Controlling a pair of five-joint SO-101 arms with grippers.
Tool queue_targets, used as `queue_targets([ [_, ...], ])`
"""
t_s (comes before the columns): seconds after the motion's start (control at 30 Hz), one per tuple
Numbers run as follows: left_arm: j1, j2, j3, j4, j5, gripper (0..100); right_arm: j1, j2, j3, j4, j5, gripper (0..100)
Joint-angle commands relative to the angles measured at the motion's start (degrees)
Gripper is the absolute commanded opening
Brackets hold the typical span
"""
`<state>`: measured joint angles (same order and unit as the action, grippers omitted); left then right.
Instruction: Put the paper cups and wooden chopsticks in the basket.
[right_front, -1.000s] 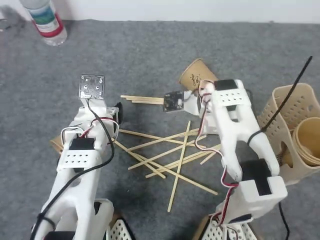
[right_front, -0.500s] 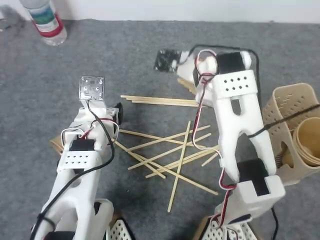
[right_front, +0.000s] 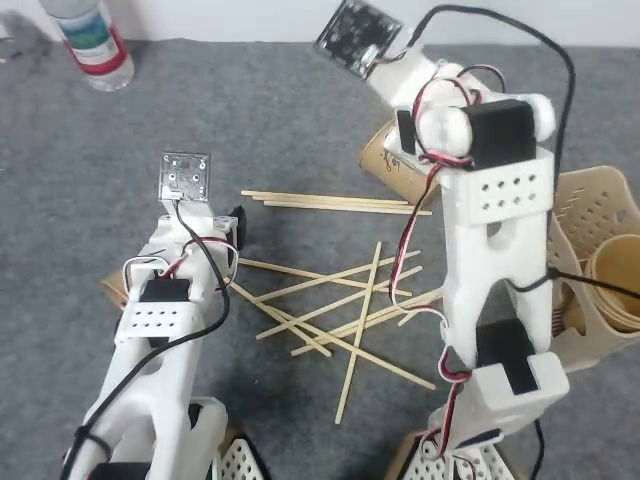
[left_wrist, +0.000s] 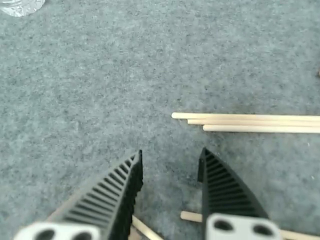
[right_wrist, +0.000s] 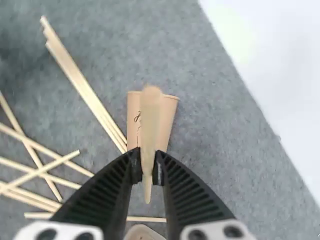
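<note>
While the left tool (left_wrist: 171, 152) gapes, the right tool (right_wrist: 146, 156) pinches a wooden chopstick (right_wrist: 150, 114).

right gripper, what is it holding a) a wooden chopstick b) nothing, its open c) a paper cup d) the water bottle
a: in the right wrist view the right gripper is pinched shut on a wooden chopstick, while the paper cup lies apart from it, not between its fingers.
</note>
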<state>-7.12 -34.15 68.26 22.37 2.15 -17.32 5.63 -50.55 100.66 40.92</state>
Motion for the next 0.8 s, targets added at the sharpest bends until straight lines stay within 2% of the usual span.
queue_targets([
  [0.0, -0.26, -1.58, -0.31, -1.32, 0.53, 18, 1.36, -7.78, -3.6, 1.8, -3.96, 0.8],
  [0.23, -0.26, -1.58, -0.22, -1.32, 0.53, 18, 1.71, -18.24, -3.6, 1.71, -5.54, 0.8],
  [0.33, -0.26, -1.58, 0.13, -1.32, 0.53, 18, 4.44, -23.08, -3.6, 1.27, -5.54, 0.8],
  [0.47, -0.18, -1.58, 2.33, -5.54, 0.53, 18, 12.09, -28.26, -3.6, 0.84, -5.19, 0.8],
  [0.6, -0.09, -1.58, 2.68, -5.89, 0.44, 18, 20.53, -32.57, -3.6, 0.04, -5.63, 0.8],
  [0.77, -0.09, -1.58, 2.77, -5.8, 0.53, 18, 24.92, -34.59, -3.52, 0.13, -5.8, 0.8],
])
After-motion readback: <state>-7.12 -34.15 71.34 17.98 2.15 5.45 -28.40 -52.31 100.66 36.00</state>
